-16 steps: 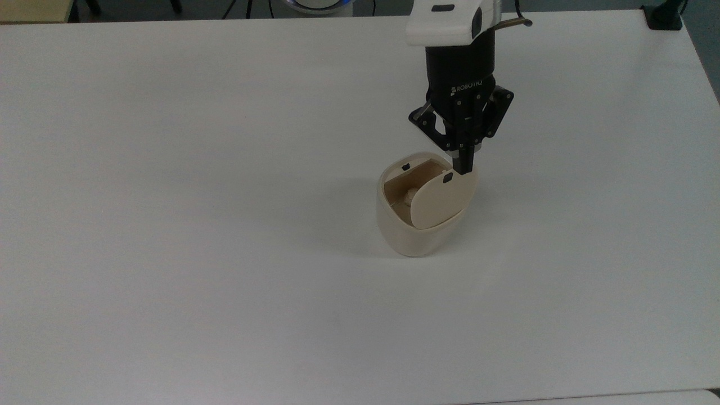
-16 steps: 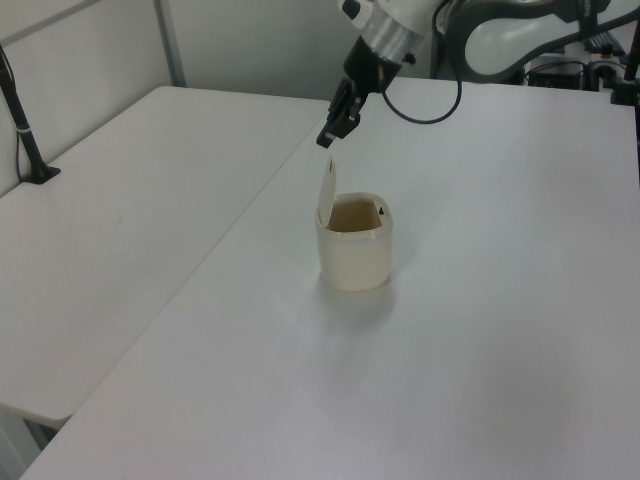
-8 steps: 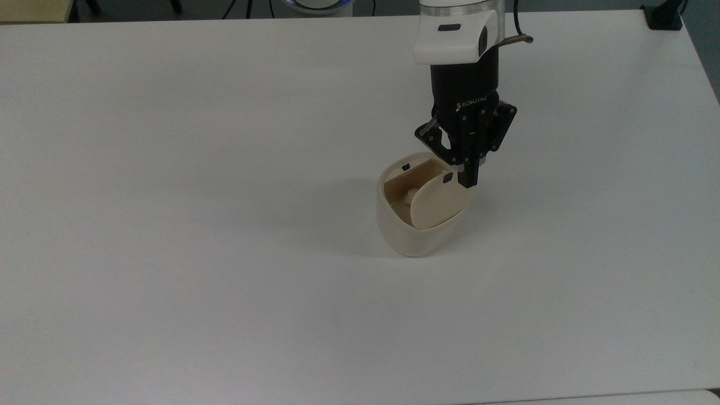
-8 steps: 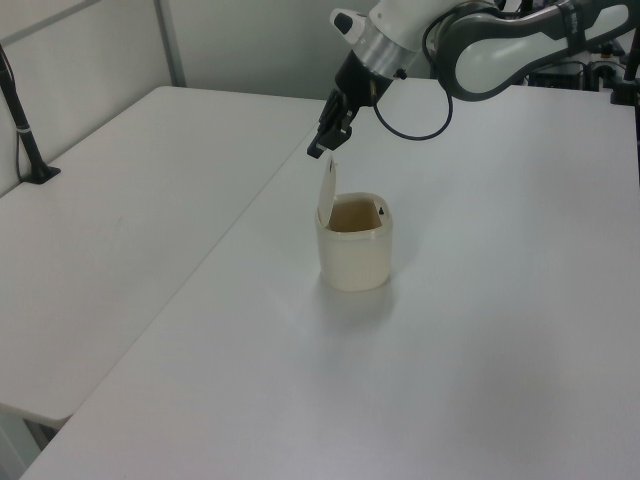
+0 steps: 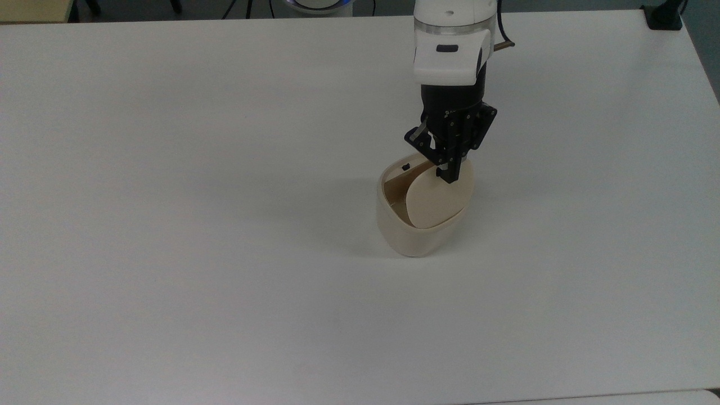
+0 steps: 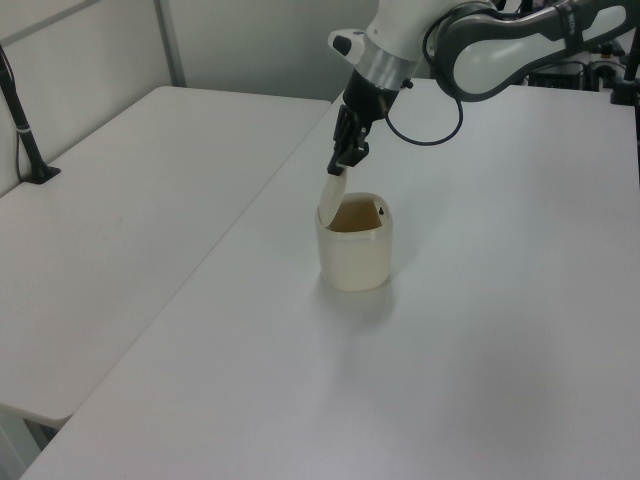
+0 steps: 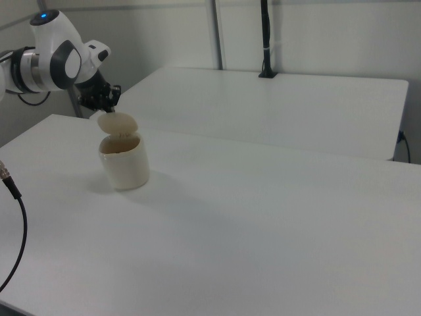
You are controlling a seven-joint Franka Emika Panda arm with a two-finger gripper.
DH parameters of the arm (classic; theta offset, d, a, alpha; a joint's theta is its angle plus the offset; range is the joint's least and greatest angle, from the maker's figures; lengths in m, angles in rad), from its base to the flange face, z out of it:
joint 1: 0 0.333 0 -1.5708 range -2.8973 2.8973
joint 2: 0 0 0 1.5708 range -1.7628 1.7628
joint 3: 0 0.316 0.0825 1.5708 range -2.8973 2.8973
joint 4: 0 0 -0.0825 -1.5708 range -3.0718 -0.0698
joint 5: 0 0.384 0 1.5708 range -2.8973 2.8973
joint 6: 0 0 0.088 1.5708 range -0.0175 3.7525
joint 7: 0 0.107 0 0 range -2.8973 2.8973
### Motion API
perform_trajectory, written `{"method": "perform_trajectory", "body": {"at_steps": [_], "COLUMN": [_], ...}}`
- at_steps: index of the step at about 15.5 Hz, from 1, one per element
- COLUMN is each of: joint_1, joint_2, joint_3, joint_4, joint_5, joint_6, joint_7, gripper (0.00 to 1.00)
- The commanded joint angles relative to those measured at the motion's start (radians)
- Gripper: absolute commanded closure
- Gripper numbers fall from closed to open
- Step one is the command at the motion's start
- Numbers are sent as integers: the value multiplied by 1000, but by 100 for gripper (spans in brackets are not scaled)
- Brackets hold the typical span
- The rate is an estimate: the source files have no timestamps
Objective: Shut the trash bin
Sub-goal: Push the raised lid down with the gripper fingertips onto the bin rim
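trash bin (image 5: 413, 228) sits near the middle of the white table (image 5: 169, 225), a little toward the top view's right, standing upright. since a second ago the gripper (image 5: 448, 173) has come down and shifted toward the top view's left, from just behind the raised lid (image 5: 433, 199) onto its upper edge; the lid has tipped further over the opening, so less of the tan inside shows in the top view, and the black mark at the lid's top edge is now hidden behind the fingertips. fingers look drawn together into one narrow black tip, holding nothing, just pressing on the lid edge. in the left view the lid (image 6: 329, 198) leans from the rim at the left view's left side, the gripper (image 6: 340, 168) touching its top. in the right view the lid (image 7: 117, 122) reads as a tilted disc above the bin (image 7: 123, 161), gripper (image 7: 108, 109) at its far edge. judgement: closing is under way, but only just begun; more downward push along the hinge arc should seat it. bin is smooth matte cream plastic, rounded-square body narrowing toward the base; lid flat, thin, rounded. small black catch (image 5: 405, 166) on the far rim. light bin could slide or tip if pushed sideways.
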Motion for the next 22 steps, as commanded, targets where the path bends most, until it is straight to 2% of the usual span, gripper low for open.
{"method": "perform_trajectory", "body": {"at_steps": [1, 7, 16, 20, 22], "joint_1": [4, 4, -3, -5, -34], "joint_2": [-3, 5, 64, 45, 16], "joint_3": [-16, -20, -21, -24, -24], "joint_4": [11, -1, -17, 3, 12], "joint_5": [-11, -11, -11, -2, 4], "joint_6": [-109, -217, -215, -237, -290], "joint_7": [-51, -87, -81, -78, -81], "gripper": [93, 93, 93, 93, 93]}}
